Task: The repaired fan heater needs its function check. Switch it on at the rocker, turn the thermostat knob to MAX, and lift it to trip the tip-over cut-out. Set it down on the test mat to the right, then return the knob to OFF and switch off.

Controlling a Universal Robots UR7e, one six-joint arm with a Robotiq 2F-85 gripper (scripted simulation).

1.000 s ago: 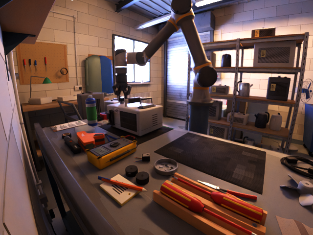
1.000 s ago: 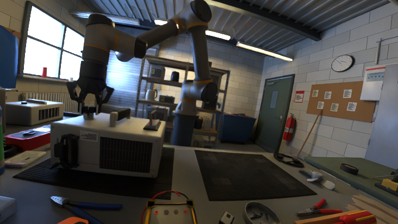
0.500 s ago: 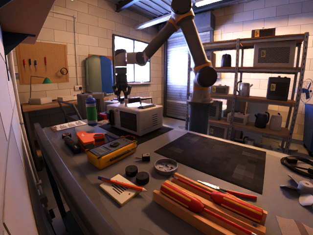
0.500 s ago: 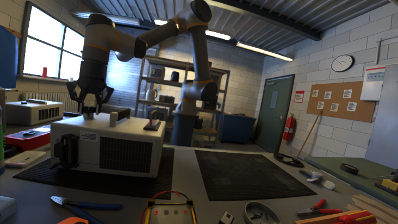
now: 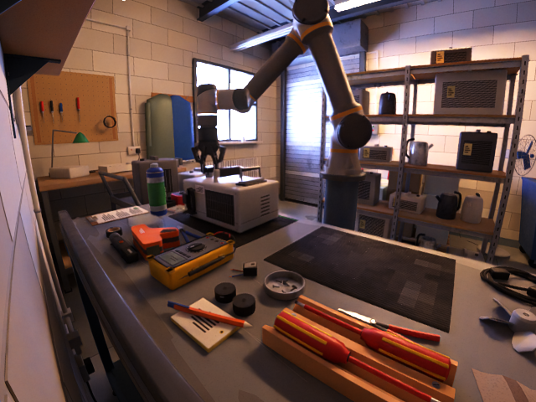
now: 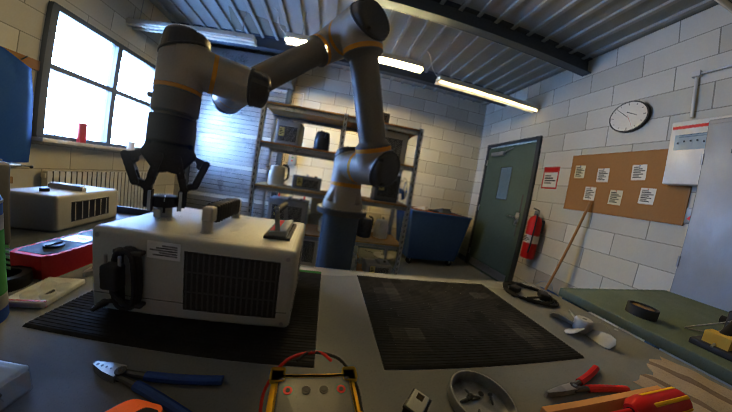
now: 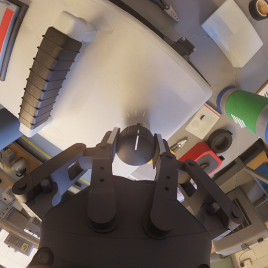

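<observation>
My gripper (image 7: 136, 143) points straight down over the left rear corner of the fan heater (image 6: 200, 261) and is clamped on its black thermostat knob (image 7: 135, 148). The knob's white pointer line points toward the tick marks printed on the white top. The heater is a white box with dark grilles, standing on a ribbed black mat (image 6: 179, 327) on the left of the bench. Its ribbed black carry handle (image 7: 47, 77) runs along the top, and the rocker switch (image 6: 279, 230) sits at the right end. The dark test mat (image 6: 456, 320) lies flat to the right.
Behind the bench are a window, a second white heater (image 6: 59, 204) and shelves of appliances (image 5: 433, 147). A green and blue bottle (image 5: 156, 189) stands left of the heater. A yellow multimeter (image 5: 190, 258), a screw dish (image 5: 284, 284) and red screwdrivers (image 5: 368, 346) lie along the near edge.
</observation>
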